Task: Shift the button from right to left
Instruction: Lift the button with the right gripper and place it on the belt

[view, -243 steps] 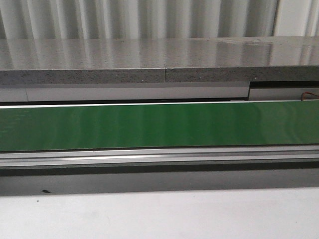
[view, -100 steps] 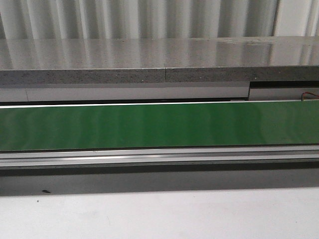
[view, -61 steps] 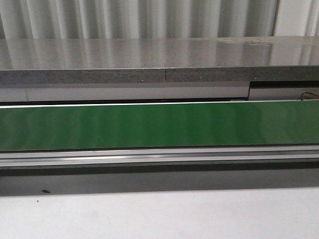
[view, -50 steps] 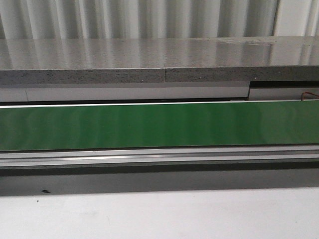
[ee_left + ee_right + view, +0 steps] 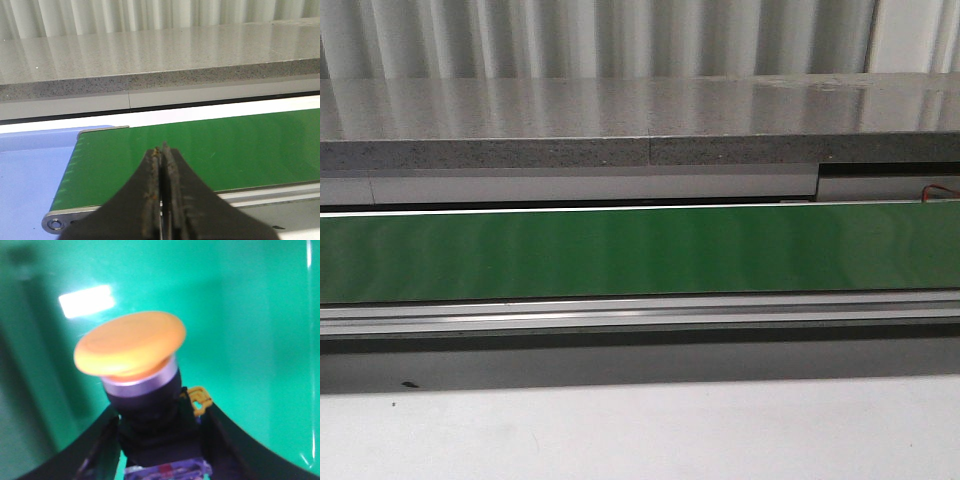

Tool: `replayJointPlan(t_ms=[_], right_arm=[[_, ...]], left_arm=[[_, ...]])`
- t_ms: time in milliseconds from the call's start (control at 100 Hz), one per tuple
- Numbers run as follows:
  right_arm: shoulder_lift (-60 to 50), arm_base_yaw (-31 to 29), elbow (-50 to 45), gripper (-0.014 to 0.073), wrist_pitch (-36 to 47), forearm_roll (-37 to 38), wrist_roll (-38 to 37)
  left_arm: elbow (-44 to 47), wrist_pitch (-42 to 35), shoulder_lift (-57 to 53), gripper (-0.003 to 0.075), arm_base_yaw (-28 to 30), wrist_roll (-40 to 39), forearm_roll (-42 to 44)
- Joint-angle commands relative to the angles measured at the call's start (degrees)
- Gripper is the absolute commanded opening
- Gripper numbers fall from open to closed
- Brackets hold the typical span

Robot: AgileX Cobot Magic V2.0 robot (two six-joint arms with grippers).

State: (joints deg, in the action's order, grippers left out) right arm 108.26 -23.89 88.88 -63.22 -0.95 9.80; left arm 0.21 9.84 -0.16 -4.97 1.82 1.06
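1. The right pincer (image 5: pixel 160 440) pinches the button (image 5: pixel 132 352): its two dark fingers (image 5: pixel 100 445) bracket the black collar from either side, with the orange cap standing proud beyond the tips and the blue rear body tucked back between them. Holding it by the collar looks sensible, since the domed cap offers no flat faces.
2. Just past the cap lies the green belt (image 5: pixel 250 315), filling the right wrist view; whether the button touches it or hangs above it I cannot tell.
3. The left pincer (image 5: pixel 161 190) is pressed together and carries nothing, its tips poised over the near end of the same green belt (image 5: pixel 225 145), probably waiting as the receiving side.
4. Beyond those tips the belt gives way to a speckled grey bench (image 5: pixel 150 55).
5. In the front view neither arm nor button appears.
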Motion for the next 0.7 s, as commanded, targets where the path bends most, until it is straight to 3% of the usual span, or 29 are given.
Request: replayJointPlan(t_ms=[0,390,690], right_arm=[[-5.4,1.6,1.8,0.0195,-1.4,-0.6,0.1],[-6.8,13.3,0.8,0.0195,-4.4,-5.0,-2.9],[-6.6,14.4,-0.2,0.0195,-2.0,-3.4,-7.9]], left_arm=[[2.2,-4.6,-1.8,-0.0020,0.0,-0.5,-0.2],[2.2,-4.6,-1.8,-0.0020,0.0,-0.5,-0.2],[2.2,-4.6,-1.8,-0.0020,0.0,-0.5,-0.2]])
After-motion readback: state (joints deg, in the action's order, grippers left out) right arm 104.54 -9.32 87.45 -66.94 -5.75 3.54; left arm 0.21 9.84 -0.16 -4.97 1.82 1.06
